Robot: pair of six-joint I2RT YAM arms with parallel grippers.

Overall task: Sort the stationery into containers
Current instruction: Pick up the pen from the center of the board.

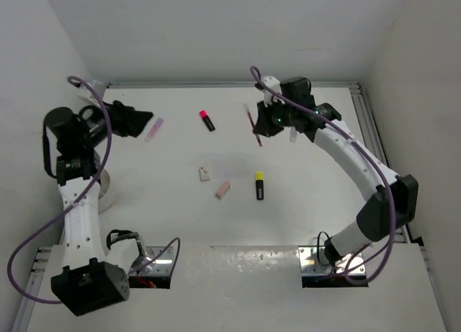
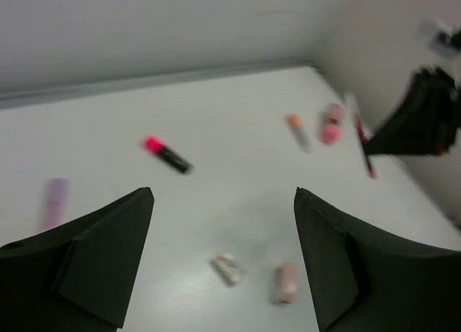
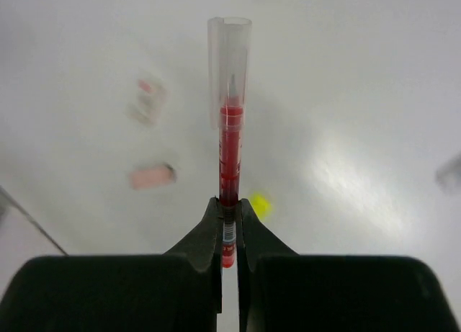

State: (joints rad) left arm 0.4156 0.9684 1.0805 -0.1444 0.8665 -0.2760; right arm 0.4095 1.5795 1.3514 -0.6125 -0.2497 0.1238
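Observation:
My right gripper [image 1: 265,124] [image 3: 229,209] is shut on a thin red pen [image 1: 253,127] [image 3: 230,130], which sticks out past the fingertips at the back of the table. My left gripper [image 1: 137,120] [image 2: 223,195] hangs open and empty at the back left. On the table lie a pink-capped highlighter [image 1: 207,120] [image 2: 167,153], a yellow-capped highlighter [image 1: 259,186], a whitish eraser [image 1: 204,173] [image 2: 227,268], a pink eraser [image 1: 223,190] [image 2: 287,282] and a pale lilac piece [image 1: 153,129]. An orange-capped marker [image 2: 297,130] lies by a pink item [image 2: 331,123]. The white tub [image 1: 106,195] shows partly behind the left arm.
White walls close the table in at the back and on both sides. A metal rail [image 1: 371,130] runs along the right edge. The arm bases and their cables sit at the near edge.

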